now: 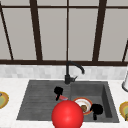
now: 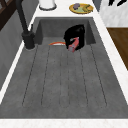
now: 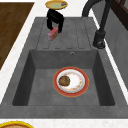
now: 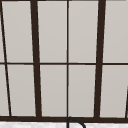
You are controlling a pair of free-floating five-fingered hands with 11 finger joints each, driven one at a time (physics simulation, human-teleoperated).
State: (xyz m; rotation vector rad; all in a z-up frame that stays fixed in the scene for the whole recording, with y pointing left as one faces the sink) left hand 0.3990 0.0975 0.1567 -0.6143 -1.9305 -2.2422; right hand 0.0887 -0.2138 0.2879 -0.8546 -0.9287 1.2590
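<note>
Over the sink's drainboard, I see my left hand curled round a pink sponge; my right hand hangs beside the plate, grip indiscernible.

Grey sink, plate inside.

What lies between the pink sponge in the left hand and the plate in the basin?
In the right side view, only bare grey sink: the ribbed drainboard, then the basin wall, between sponge, left hand and plate.

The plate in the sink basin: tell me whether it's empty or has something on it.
Not empty. The plate lies flat on the basin floor with a brown lump on its left half; what the lump is, cannot tell.
</note>
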